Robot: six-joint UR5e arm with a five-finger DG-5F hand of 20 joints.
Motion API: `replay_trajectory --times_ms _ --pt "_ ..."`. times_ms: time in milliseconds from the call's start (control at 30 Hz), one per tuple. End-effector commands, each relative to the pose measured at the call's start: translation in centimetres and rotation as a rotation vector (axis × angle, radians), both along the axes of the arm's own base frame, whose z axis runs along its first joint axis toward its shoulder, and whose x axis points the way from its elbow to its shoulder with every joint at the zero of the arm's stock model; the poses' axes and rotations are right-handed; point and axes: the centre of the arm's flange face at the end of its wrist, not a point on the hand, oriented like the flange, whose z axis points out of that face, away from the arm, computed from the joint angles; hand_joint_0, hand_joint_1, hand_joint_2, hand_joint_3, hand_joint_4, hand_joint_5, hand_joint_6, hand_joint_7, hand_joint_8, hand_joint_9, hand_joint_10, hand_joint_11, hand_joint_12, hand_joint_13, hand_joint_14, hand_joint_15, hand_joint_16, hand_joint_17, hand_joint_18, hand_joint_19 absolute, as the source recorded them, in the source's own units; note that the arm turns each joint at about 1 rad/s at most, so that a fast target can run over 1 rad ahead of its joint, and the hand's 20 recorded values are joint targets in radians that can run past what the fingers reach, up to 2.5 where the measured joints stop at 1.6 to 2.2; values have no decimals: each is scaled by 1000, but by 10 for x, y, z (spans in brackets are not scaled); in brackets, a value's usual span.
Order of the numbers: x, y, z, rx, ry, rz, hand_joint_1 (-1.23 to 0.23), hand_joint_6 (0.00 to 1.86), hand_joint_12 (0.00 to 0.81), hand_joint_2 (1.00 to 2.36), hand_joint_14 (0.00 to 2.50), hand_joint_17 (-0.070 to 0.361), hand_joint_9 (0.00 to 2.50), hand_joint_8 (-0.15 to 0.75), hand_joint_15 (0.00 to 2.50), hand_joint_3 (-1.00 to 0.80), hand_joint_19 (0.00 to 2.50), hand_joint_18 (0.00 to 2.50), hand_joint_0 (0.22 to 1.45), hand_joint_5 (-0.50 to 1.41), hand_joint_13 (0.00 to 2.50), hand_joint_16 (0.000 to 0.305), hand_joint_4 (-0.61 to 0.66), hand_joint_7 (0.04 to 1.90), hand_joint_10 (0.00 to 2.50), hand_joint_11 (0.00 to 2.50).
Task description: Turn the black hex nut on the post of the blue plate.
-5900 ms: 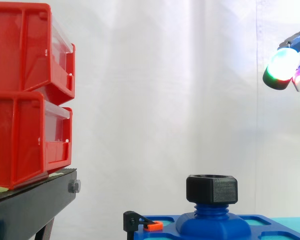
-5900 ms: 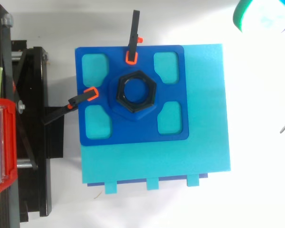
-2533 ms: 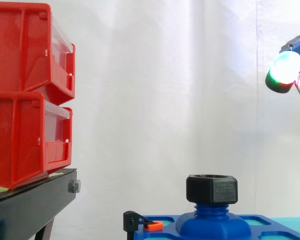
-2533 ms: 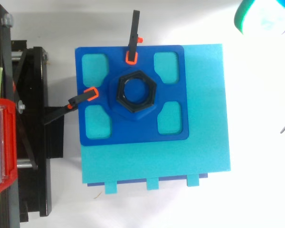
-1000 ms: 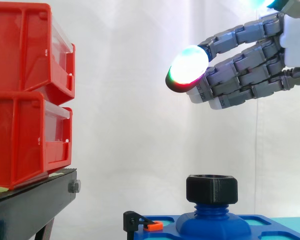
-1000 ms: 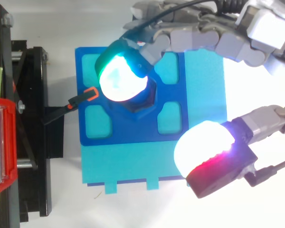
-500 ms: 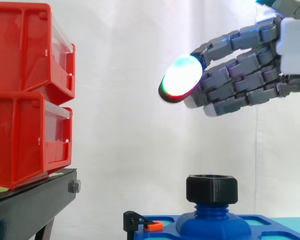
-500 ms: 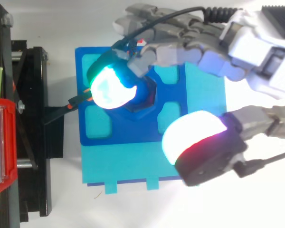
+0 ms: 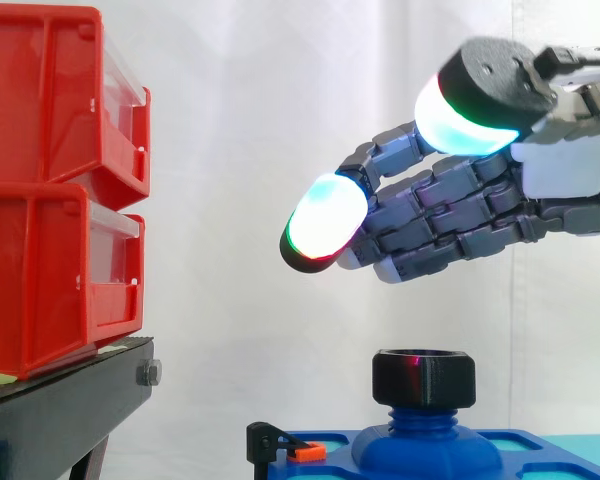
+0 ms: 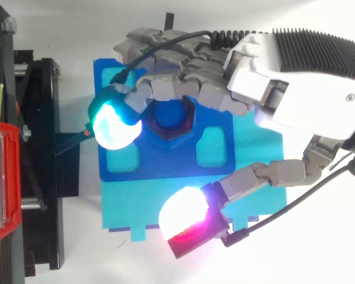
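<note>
The black hex nut [image 9: 424, 377] sits on the threaded post of the blue plate [image 9: 332, 444]. Seen from above, the nut [image 10: 164, 134] is partly covered by the fingers, and the plate [image 10: 165, 167] rests on a teal block [image 10: 136, 208]. My hand [image 9: 570, 180] hovers well above the nut without touching it. It is open, its fingers stretched left past the nut and its thumb spread apart. In the top view the hand [image 10: 296, 89] comes in from the right, fingers over the nut and plate, thumb over the block's near edge.
Two stacked red bins [image 9: 50, 180] stand on a black stand [image 9: 65, 405] at the left. A black clamp with an orange tip [image 9: 280, 445] holds the plate's left edge, and it shows from above as a clamp [image 10: 71, 140] reaching from the stand.
The hand has moved left and down from the right edge to above the nut. Its fingers now reach past the nut, and the thumb has swung out into the side view.
</note>
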Motion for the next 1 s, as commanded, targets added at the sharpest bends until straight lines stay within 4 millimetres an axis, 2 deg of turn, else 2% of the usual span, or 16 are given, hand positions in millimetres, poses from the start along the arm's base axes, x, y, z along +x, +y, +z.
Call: replay_trajectory --times_ms 0,133,400,533,967 --pt "0 0 1 -5 0 1 -833 503 441 1000 4 126 0 236 176 -500 64 0 451 -300 0 56 108 780 0 0" --pt "0 0 1 -9 1 1 -880 502 444 1000 3 127 0 238 170 -500 49 0 435 -300 0 57 107 764 0 0" --pt "4 0 -15 -30 22 -3 -883 502 446 1000 4 126 0 239 181 -500 60 0 435 -300 0 56 95 751 0 0" --pt "4 1 -15 -34 25 -3 -864 502 448 1000 4 126 0 242 187 -500 70 0 438 -300 0 56 95 747 0 0" --pt "-3 -18 -20 -77 88 -17 -788 503 469 1000 4 128 0 267 236 -500 125 0 426 -300 0 57 129 751 0 0"
